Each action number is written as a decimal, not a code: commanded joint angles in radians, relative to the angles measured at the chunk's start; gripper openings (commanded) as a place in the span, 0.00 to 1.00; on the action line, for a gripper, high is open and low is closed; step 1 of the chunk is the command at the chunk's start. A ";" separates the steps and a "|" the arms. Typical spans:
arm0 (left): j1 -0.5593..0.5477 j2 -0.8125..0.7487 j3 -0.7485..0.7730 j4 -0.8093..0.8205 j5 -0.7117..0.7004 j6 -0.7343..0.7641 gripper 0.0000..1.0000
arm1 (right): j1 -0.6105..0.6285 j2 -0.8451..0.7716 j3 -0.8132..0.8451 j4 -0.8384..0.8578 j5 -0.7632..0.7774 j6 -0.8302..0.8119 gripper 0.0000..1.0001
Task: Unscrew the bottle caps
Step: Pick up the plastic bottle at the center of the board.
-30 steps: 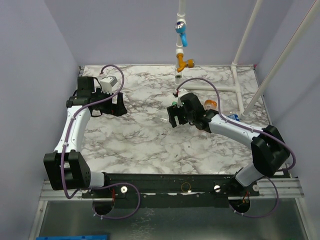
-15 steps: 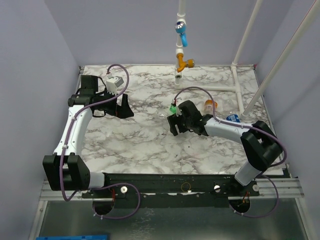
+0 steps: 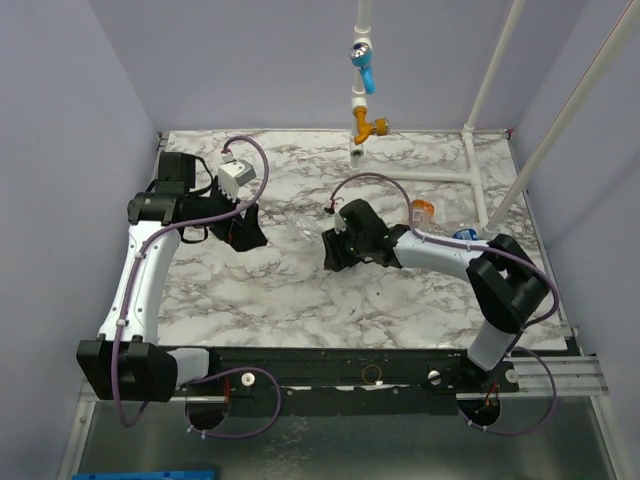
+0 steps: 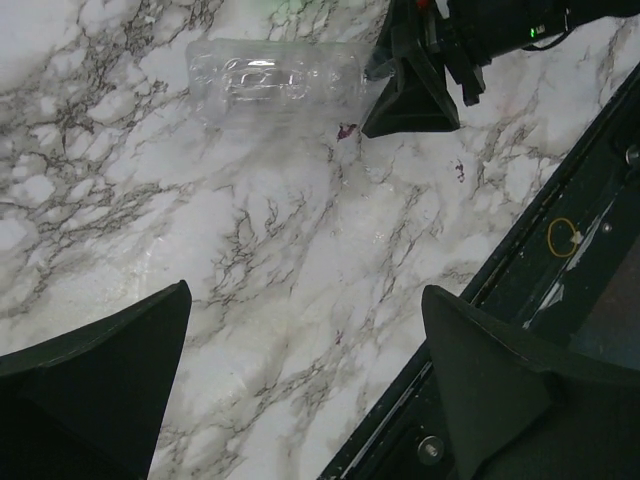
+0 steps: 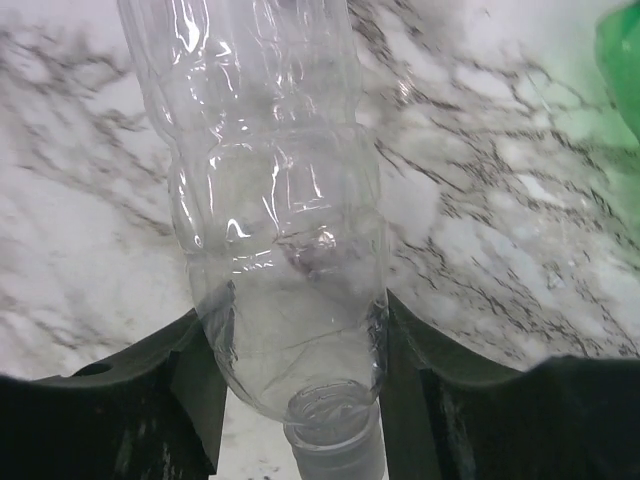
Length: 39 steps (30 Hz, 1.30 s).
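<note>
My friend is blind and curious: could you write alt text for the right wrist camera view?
A clear plastic bottle lies on a marble table, its shoulder clasped between the right pincer's dark fingers. A green bottle peeks in top right.

Marble tbl (image 3: 260, 290), lilac walls (image 3: 250, 60)

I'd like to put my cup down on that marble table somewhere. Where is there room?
The table is bare in front of both grippers, toward the near edge, and at the back between the left gripper and the pipe fittings. It is crowded on the right: the right gripper, the clear bottle and the orange bottle.
</note>
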 commanded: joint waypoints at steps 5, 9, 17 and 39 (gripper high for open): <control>-0.048 -0.225 0.041 -0.057 0.140 0.530 0.99 | 0.009 -0.047 0.359 -0.279 -0.264 0.033 0.38; -0.057 -0.394 -0.103 -0.032 0.168 1.013 0.99 | 0.009 0.026 0.566 -0.466 -0.355 0.004 0.40; -0.057 -0.519 -0.310 0.249 0.176 1.405 0.99 | 0.071 0.114 0.724 -0.620 -0.311 -0.011 0.43; -0.079 -0.393 -0.280 0.144 0.017 1.448 0.98 | 0.227 0.103 0.876 -0.622 -0.274 0.044 0.43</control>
